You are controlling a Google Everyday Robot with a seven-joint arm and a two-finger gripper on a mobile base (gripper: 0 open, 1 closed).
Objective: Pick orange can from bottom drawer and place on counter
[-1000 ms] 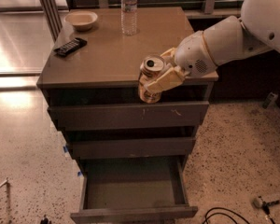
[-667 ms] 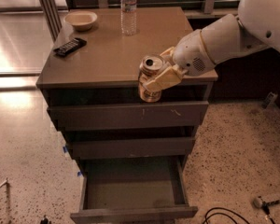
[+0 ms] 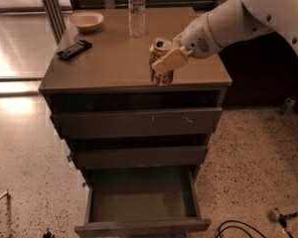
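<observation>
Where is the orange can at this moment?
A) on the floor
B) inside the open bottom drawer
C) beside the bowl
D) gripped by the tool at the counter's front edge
D: the tool is closed on the orange can at the front edge of the counter, and the open bottom drawer shows no can.

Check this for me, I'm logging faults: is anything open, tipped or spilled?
The bottom drawer stands pulled out, nothing visible inside. The gripper holds the orange can roughly upright at the front edge of the counter. No spill shows.
</observation>
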